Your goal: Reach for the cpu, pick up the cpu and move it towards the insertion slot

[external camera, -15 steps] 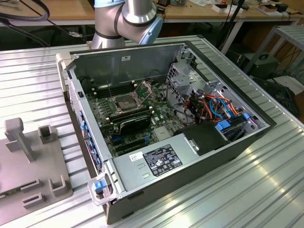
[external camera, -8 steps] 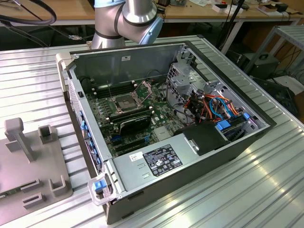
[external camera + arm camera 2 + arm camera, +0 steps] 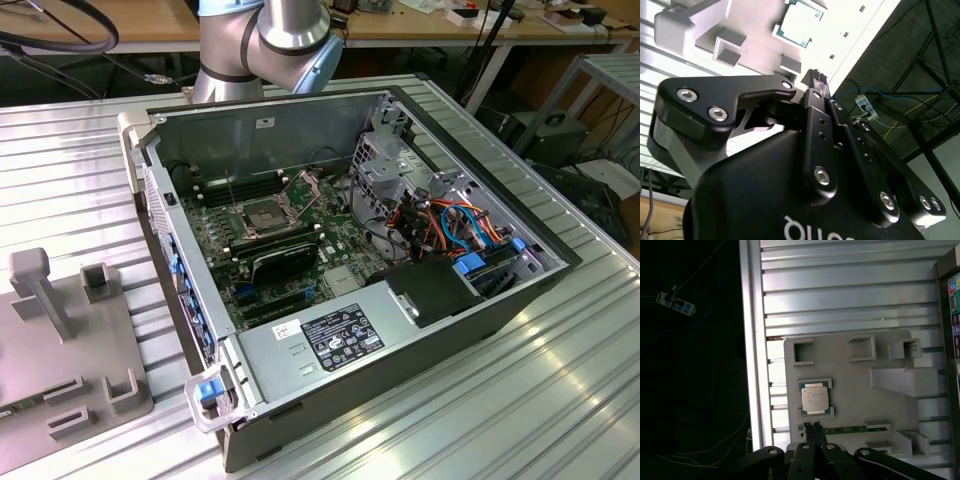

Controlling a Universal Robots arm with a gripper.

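Pincer (image 3: 813, 425) shut, tips together, nothing held, hovering over edge of fixture plate (image 3: 850, 390). Cpu (image 3: 815, 399) lies flat in its nest on the plate, just ahead of tips, untouched. Insertion slot (image 3: 262, 215) inside PC case, well apart from plate.

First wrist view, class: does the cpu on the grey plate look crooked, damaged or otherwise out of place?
Nothing stands out. In the first wrist view the cpu lies flat, square to the edges of the grey fixture plate, with no visible damage. The gripper, shut, is apart from it.
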